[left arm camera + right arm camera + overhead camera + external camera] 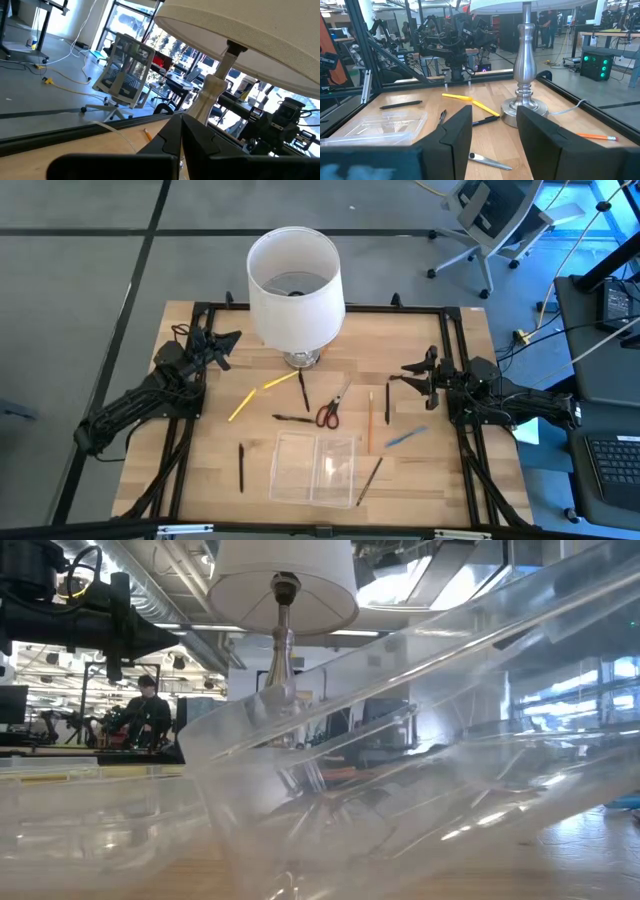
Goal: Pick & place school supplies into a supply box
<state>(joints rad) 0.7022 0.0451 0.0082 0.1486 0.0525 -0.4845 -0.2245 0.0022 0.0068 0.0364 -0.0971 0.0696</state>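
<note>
On the wooden table (200,480), seen from above, the clear supply box (316,469) lies toward 6 o'clock from the table's centre, with nothing visible inside it. The school supplies are scattered around it, all still on the wood. Red-handled scissors (329,414) lie just beyond the box, near the centre, blades pointing toward 1 o'clock. A yellow pen (242,405) lies at about 10 o'clock from the scissors, and a second yellow one (279,381) sits closer to the lamp base. A black pen (303,392) lies between that yellow one and the scissors, and another black pen (292,418) lies just at 9 o'clock of the scissors' handles. A further black pen (241,466) lies at 9 o'clock of the box, well apart from it. An orange pencil (370,421) runs upright at 3 o'clock of the scissors, with a dark pen (387,402) just beside it. A blue pen (406,437) lies tilted at 2 o'clock of the box, and a brown pencil (370,480) touches or nearly touches the box's 3 o'clock edge.

A lamp with a white shade (295,288) stands at 12 o'clock on the table.

The left hand (225,342) waits above the table's 10 o'clock corner, its fingers pressed together and holding nothing. The right hand (410,373) hovers at 3 o'clock, fingers (547,140) spread apart with nothing between them, pointing toward the lamp base (526,105).
</note>
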